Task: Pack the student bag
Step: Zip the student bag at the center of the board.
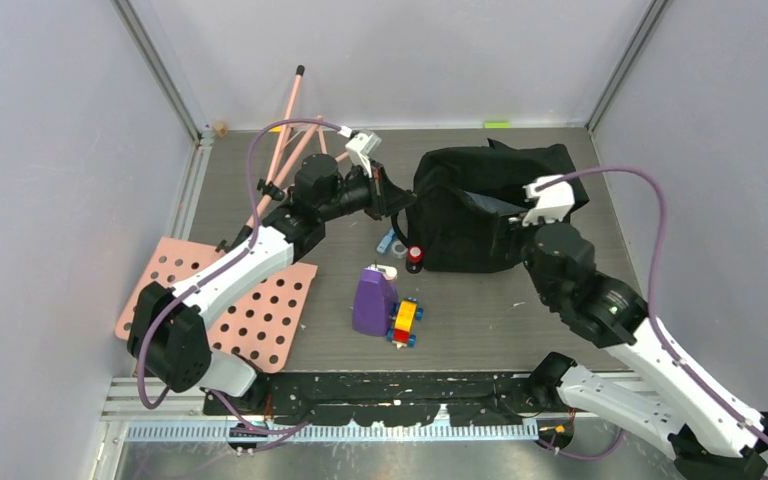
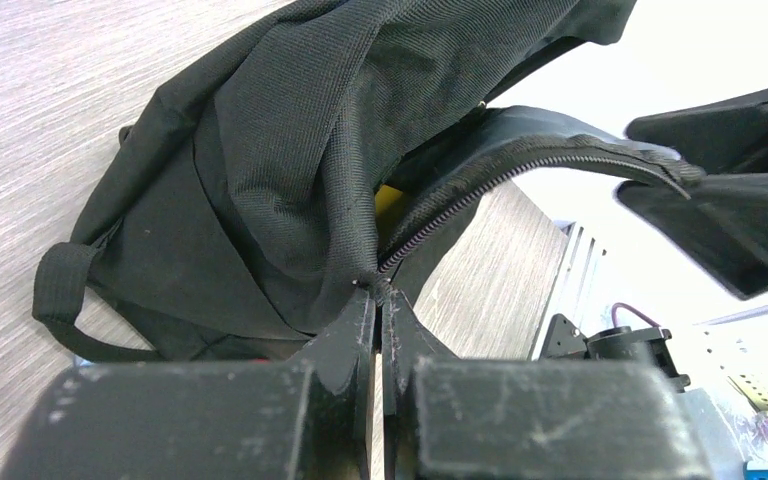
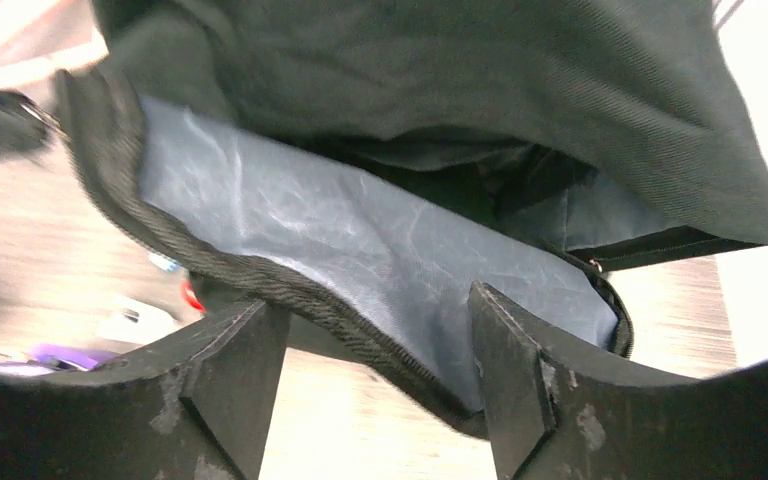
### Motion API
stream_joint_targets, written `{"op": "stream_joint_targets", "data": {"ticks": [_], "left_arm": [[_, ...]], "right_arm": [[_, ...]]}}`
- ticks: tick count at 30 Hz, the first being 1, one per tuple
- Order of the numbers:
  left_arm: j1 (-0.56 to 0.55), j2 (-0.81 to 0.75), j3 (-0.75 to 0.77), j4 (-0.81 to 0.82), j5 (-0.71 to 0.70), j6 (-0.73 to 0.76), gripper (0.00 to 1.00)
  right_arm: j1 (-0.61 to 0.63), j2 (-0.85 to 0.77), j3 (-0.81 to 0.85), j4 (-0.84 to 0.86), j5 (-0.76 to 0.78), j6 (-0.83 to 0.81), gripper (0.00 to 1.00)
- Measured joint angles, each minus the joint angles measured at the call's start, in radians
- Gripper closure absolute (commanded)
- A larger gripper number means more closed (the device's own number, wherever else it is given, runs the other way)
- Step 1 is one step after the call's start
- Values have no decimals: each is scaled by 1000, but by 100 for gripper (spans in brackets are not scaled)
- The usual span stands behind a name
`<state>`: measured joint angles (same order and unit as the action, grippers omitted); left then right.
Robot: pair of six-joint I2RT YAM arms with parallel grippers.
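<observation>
The student bag (image 1: 490,205) is a large floppy black backpack at the back middle of the table, its zippered mouth gaping toward the front. My left gripper (image 1: 401,201) is at the bag's left side, shut on the fabric at the end of the zipper (image 2: 378,288). The bag (image 2: 280,150) fills the left wrist view. My right gripper (image 1: 516,226) is open at the front of the mouth. In the right wrist view the zipper rim (image 3: 290,295) runs between its spread fingers (image 3: 230,370), with the blue-grey lining (image 3: 360,230) behind it.
A purple bottle-like container (image 1: 373,300) and a yellow, red and blue toy block (image 1: 405,322) stand in front of the bag. A small red-capped item (image 1: 415,258) and a blue item (image 1: 388,243) lie by its left corner. A pink pegboard (image 1: 230,300) and pink sticks (image 1: 285,140) are at the left.
</observation>
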<state>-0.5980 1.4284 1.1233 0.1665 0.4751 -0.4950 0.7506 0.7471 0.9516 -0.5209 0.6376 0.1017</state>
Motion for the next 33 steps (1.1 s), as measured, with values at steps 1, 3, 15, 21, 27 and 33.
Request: {"op": "stream_joint_targets", "data": {"ticks": [1, 3, 15, 21, 27, 33], "left_arm": [[0, -1, -2, 2, -2, 0, 100], [0, -1, -5, 6, -5, 0, 100], [10, -1, -26, 26, -19, -22, 100], [10, -2, -41, 51, -16, -27, 100], [11, -7, -53, 62, -11, -32, 100], [11, -13, -60, 66, -10, -47, 100]], "right_arm": [[0, -17, 14, -5, -6, 29, 26], [0, -42, 41, -6, -24, 72, 24], [0, -214, 86, 67, -156, 192, 6], [0, -178, 33, 173, -61, 259, 0], [-17, -37, -55, 326, 9, 296, 0], [-163, 66, -153, 493, -64, 433, 0]]}}
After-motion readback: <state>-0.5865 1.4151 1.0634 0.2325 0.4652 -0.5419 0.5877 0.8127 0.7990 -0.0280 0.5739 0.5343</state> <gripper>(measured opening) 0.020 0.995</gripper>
